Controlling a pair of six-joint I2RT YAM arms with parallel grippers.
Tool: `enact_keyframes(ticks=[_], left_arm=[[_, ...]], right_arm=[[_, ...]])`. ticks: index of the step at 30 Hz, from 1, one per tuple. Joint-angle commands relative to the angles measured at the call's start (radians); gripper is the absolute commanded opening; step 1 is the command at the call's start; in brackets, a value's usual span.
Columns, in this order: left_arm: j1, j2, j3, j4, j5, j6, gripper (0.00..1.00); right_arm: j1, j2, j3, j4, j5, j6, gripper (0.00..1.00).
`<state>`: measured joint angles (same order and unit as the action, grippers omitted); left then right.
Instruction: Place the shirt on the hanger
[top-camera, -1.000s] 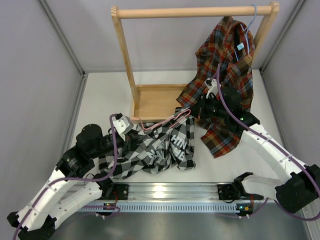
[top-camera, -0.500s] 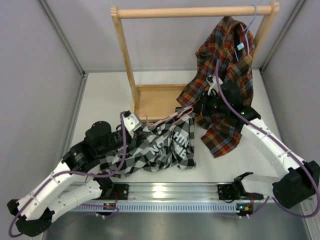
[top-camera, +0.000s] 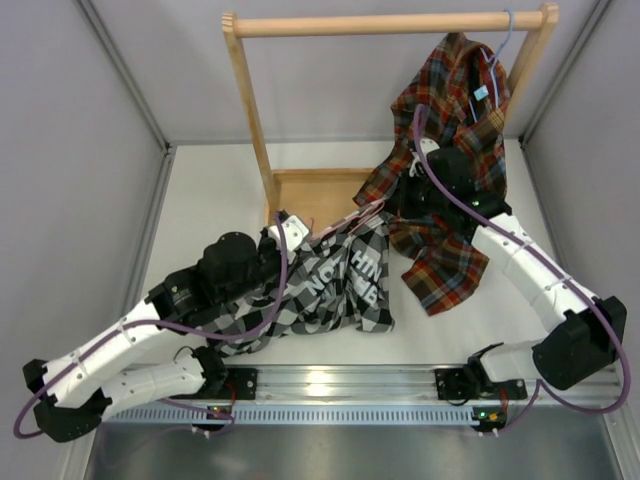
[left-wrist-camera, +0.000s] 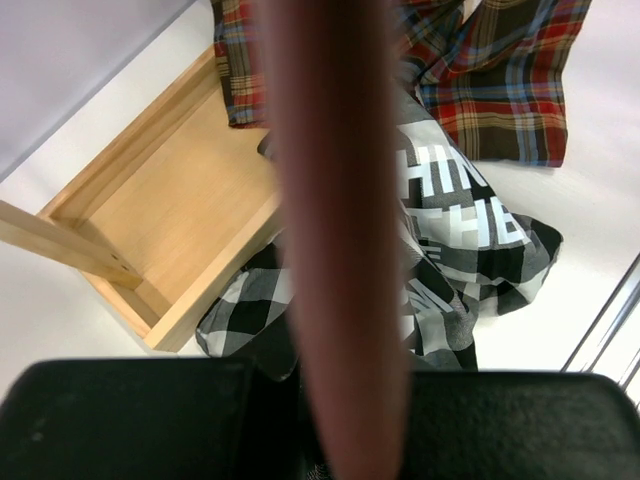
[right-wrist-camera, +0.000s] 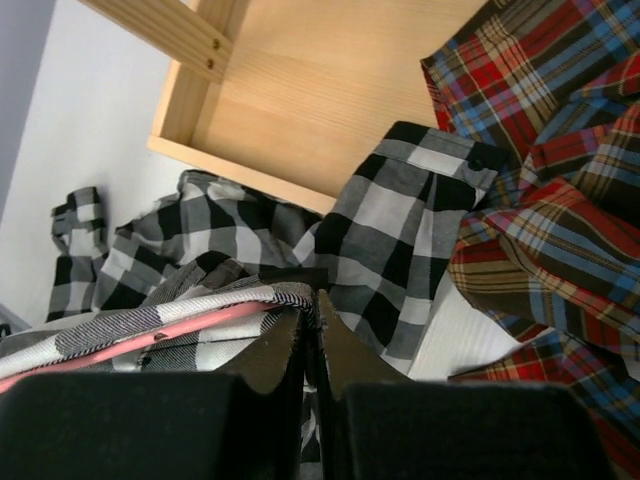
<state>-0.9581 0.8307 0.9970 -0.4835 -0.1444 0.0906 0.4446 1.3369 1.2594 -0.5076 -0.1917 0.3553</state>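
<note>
- My left claw (top-camera: 284, 228) is clamped narrow on the pink hanger (left-wrist-camera: 340, 200), just near of the wooden rack's tray (top-camera: 312, 192).
- My right claw (right-wrist-camera: 311, 318) is pinched tight on the shirt (top-camera: 330, 290) edge that wraps the hanger's right end.
- The shirt lies bunched on the table (top-camera: 215, 190), left of the red plaid shirt (top-camera: 445, 265).

Bright, even light falls from above in the top view; shadows under the shirt (top-camera: 320, 290) are soft and short; a white glare spot sits on the metal rail (top-camera: 320, 385); the surface (top-camera: 215, 190) is pale, close to washed out; in the left wrist view the hanger (left-wrist-camera: 345, 250) is a broad, unfocused pink band, while the shirt behind it is sharp; in the right wrist view the right pincer (right-wrist-camera: 312, 308) is dark and featureless; cloth and wooden tray (right-wrist-camera: 330, 90) stay crisp.
</note>
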Motion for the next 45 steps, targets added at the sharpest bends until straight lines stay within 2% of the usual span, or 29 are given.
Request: enact_keyframes(ticks=[1, 3, 4, 6, 9, 10, 11, 14, 19, 20, 25, 28, 31, 35, 37, 38, 39, 40, 41, 43, 44, 45], left_arm=[[-0.010, 0.028, 0.028, -0.175, -0.014, 0.023, 0.00], [-0.028, 0.038, 0.017, -0.178, 0.019, 0.031, 0.00], [-0.042, 0.045, 0.014, -0.181, -0.004, 0.029, 0.00], [-0.056, 0.059, 0.009, -0.185, -0.041, 0.018, 0.00], [-0.059, 0.076, 0.017, -0.185, -0.082, 0.009, 0.00], [-0.059, 0.087, 0.034, -0.184, -0.116, 0.003, 0.00], [-0.060, 0.096, 0.043, -0.184, -0.235, -0.023, 0.00], [-0.060, 0.134, 0.090, -0.185, -0.429, -0.078, 0.00], [-0.060, 0.136, 0.166, -0.141, -0.460, -0.179, 0.00], [-0.059, 0.137, 0.186, -0.123, -0.446, -0.198, 0.00], [-0.059, 0.107, 0.201, 0.051, -0.288, -0.209, 0.00], [-0.051, 0.104, 0.226, 0.143, -0.210, -0.219, 0.00], [-0.038, 0.126, 0.270, 0.177, -0.147, -0.227, 0.00], [0.043, 0.137, 0.269, 0.244, 0.008, -0.250, 0.00], [0.109, 0.153, 0.262, 0.246, 0.099, -0.282, 0.00], [0.146, 0.166, 0.256, 0.246, 0.232, -0.298, 0.00], [0.215, 0.171, 0.244, 0.253, 0.291, -0.307, 0.00], [0.238, 0.174, 0.227, 0.281, 0.340, -0.313, 0.00], [0.254, 0.176, 0.188, 0.301, 0.380, -0.307, 0.00], [0.275, 0.173, 0.145, 0.356, 0.483, -0.295, 0.00], [0.289, 0.168, 0.103, 0.379, 0.526, -0.287, 0.00], [0.292, 0.165, 0.088, 0.396, 0.621, -0.279, 0.00]], right_arm=[[-0.014, -0.004, 0.067, 0.063, 0.101, -0.022, 0.00], [-0.058, 0.008, 0.075, 0.067, 0.074, -0.012, 0.00], [-0.072, 0.010, 0.077, 0.075, -0.004, -0.009, 0.00], [-0.073, 0.002, 0.069, 0.099, -0.061, 0.004, 0.00], [-0.066, -0.012, 0.037, 0.200, -0.239, 0.059, 0.00], [-0.066, -0.008, 0.031, 0.236, -0.347, 0.069, 0.00], [-0.052, -0.011, 0.023, 0.242, -0.376, 0.082, 0.00], [-0.005, -0.056, -0.037, 0.282, -0.371, 0.105, 0.00], [0.080, -0.151, -0.139, 0.369, -0.326, 0.172, 0.00], [0.127, -0.162, -0.162, 0.377, -0.306, 0.178, 0.00], [0.279, -0.203, -0.247, 0.420, -0.186, 0.191, 0.00], [0.353, -0.222, -0.331, 0.504, -0.155, 0.235, 0.00], [0.374, -0.237, -0.408, 0.616, -0.164, 0.274, 0.00], [0.373, -0.277, -0.440, 0.600, -0.183, 0.236, 0.00], [0.364, -0.350, -0.452, 0.531, -0.155, 0.203, 0.13], [0.359, -0.379, -0.456, 0.509, -0.143, 0.167, 0.28], [0.350, -0.442, -0.457, 0.457, -0.120, 0.150, 0.31], [0.333, -0.477, -0.460, 0.420, -0.111, 0.130, 0.34], [0.327, -0.510, -0.460, 0.338, -0.100, 0.088, 0.42], [0.304, -0.617, -0.460, 0.253, -0.091, 0.038, 0.48], [0.299, -0.651, -0.454, 0.154, -0.091, -0.017, 0.55], [0.298, -0.713, -0.445, 0.105, -0.078, -0.045, 0.59]])
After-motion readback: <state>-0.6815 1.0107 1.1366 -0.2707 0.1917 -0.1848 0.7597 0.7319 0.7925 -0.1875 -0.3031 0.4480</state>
